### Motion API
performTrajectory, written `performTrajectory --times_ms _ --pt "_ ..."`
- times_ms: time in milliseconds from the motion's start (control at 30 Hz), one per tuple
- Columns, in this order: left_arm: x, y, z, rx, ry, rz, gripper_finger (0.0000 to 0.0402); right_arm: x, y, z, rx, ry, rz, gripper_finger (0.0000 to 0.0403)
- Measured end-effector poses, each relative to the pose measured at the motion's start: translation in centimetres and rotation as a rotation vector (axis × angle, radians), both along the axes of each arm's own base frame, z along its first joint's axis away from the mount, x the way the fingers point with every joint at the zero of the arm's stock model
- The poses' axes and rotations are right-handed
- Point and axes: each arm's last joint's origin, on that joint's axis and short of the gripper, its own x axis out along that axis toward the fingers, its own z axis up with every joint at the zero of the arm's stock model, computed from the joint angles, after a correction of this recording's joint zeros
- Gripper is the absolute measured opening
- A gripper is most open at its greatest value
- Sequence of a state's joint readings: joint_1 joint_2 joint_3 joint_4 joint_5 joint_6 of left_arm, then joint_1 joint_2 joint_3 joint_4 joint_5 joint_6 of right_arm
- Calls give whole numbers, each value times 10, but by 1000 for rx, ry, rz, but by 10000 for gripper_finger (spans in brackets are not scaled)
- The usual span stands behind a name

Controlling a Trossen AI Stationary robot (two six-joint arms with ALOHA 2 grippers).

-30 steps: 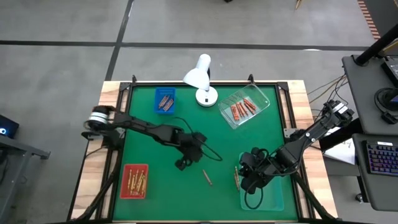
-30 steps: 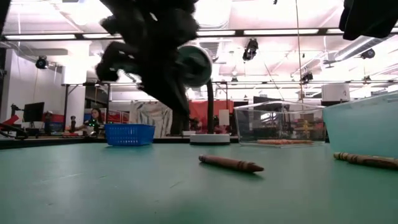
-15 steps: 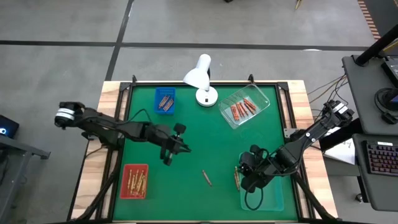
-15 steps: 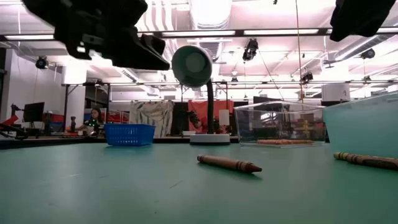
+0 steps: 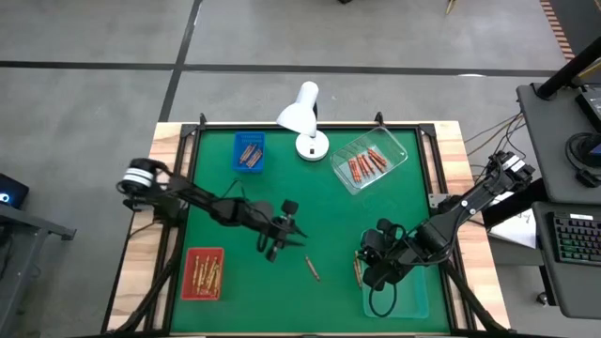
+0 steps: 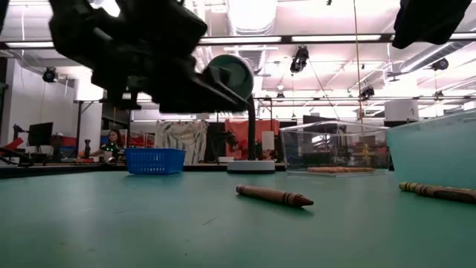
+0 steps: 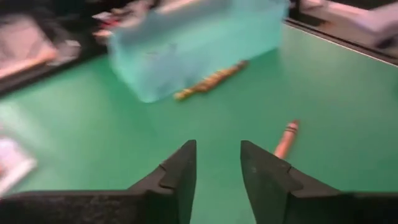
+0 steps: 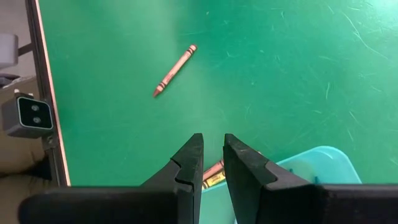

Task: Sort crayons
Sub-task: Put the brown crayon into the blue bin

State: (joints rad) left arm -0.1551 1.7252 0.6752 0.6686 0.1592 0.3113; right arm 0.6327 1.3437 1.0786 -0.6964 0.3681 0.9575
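A red-brown crayon (image 5: 311,268) (image 6: 274,196) (image 7: 286,138) lies flat on the green mat near the table's front middle. A yellow-brown crayon (image 5: 357,269) (image 7: 211,79) (image 8: 214,171) lies against the left wall of the teal tray (image 5: 399,296). My left gripper (image 5: 285,235) (image 7: 217,174) hovers open above the mat, left of the red-brown crayon, nothing between its fingers. My right gripper (image 5: 374,261) (image 8: 211,155) hangs above the yellow-brown crayon at the teal tray's edge, its fingers a narrow gap apart and empty.
A blue tray (image 5: 249,152) with crayons stands at the far left, a clear tray (image 5: 368,164) with red crayons at the far right, a red tray (image 5: 203,272) with yellow crayons at the near left. A white lamp (image 5: 302,117) stands at the far edge.
My left gripper has drawn back toward the table's left edge and risen, then come back toward the right and down, nearer the red-brown crayon. It has turned and now points down at a slant. Both crayons lie where they were.
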Motion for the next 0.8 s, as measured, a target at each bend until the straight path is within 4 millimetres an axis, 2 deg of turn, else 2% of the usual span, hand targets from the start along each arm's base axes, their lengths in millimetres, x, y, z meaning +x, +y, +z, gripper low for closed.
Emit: performTrajectory --times_ms 167,300,500,667,800 --pt "19 -10 -16 -19 57 -121 124 0 0 0 1 -1 0 52" --pt "25 -12 -26 -20 126 -139 122 1 0 0 11 -7 -8 52" --pt "35 -23 -37 -86 173 -256 118 2 1 1 23 -23 -9 52" --pt "39 -26 -54 -94 240 -252 125 2 1 1 24 -24 -9 52" --pt "40 -25 -57 -92 238 -240 139 2 2 2 26 -28 -9 52"
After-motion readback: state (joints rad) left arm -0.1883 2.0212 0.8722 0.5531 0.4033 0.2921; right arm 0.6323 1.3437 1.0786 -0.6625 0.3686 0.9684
